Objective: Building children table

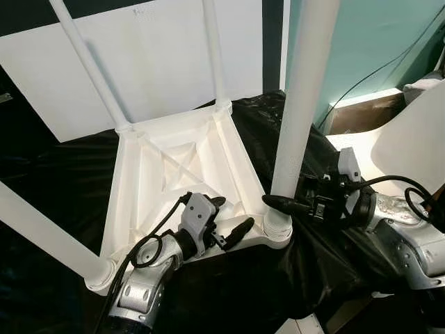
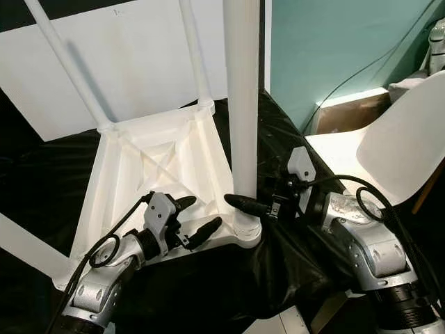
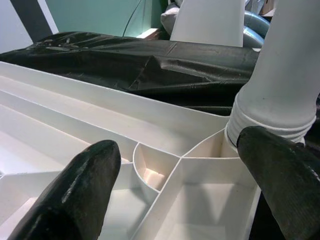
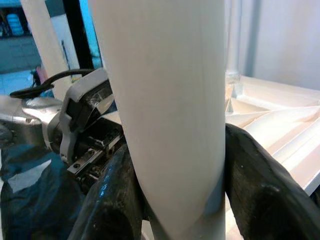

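A white children's table point(image 1: 174, 160) lies upside down on a black cloth point(image 1: 55, 174), its ribbed underside facing up. Its legs point upward: far left point(image 1: 90, 66), far right point(image 1: 214, 49), near left point(image 1: 42, 233). The near-right leg point(image 1: 306, 90) stands in the corner socket point(image 1: 278, 226), threaded end at the bottom. My right gripper point(image 1: 281, 202) is shut on this leg just above the socket; both black fingers point(image 4: 260, 190) press its sides. Beside that same corner, my left gripper point(image 1: 229, 217) hovers open over the underside ribs point(image 3: 165, 165), holding nothing.
A white chair point(image 1: 410, 146) stands close on the right, behind my right arm. A white board point(image 1: 153, 56) leans at the back, with a teal wall point(image 1: 375, 35) and a brown box point(image 1: 361, 111) to its right. The cloth's front edge hangs over a pale floor point(image 1: 299, 325).
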